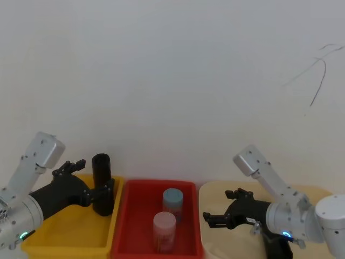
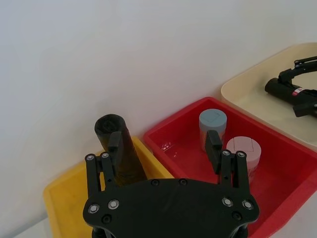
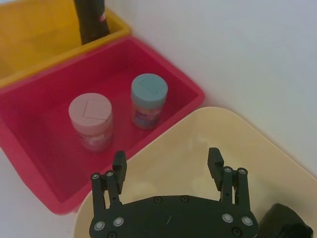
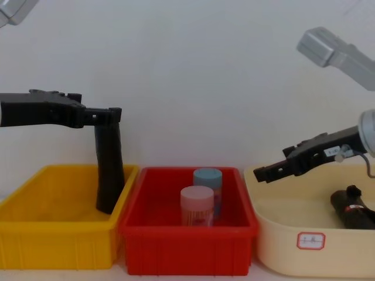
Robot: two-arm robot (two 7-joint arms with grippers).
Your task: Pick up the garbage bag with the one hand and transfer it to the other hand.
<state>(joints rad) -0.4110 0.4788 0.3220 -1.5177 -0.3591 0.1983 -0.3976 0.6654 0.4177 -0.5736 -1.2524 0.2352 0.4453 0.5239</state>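
Closest in, my right hand [image 3: 167, 159] hangs wide open over the cream plastic tub [image 4: 275, 234], where the short black labelled garbage bag [image 4: 353, 209] lies. My left hand [image 2: 164, 141], also wide, seems to touch the tall black roll [image 4: 109, 170].

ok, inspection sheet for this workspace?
surface: yellow plastic bin, red plastic bin and cream plastic basin side by side.
job's things: short black garbage bag roll with red-and-white band lying in the cream basin.
clutter: tall black roll leaning in the yellow bin; blue-lidded jar and pink-lidded jar upright in the red bin.
grippers: left claw open, one finger beside the tall roll's top; right claw open above the cream basin.
cables: thin one looping at the right arm's wrist.
surroundings: white wall, dark scribble.
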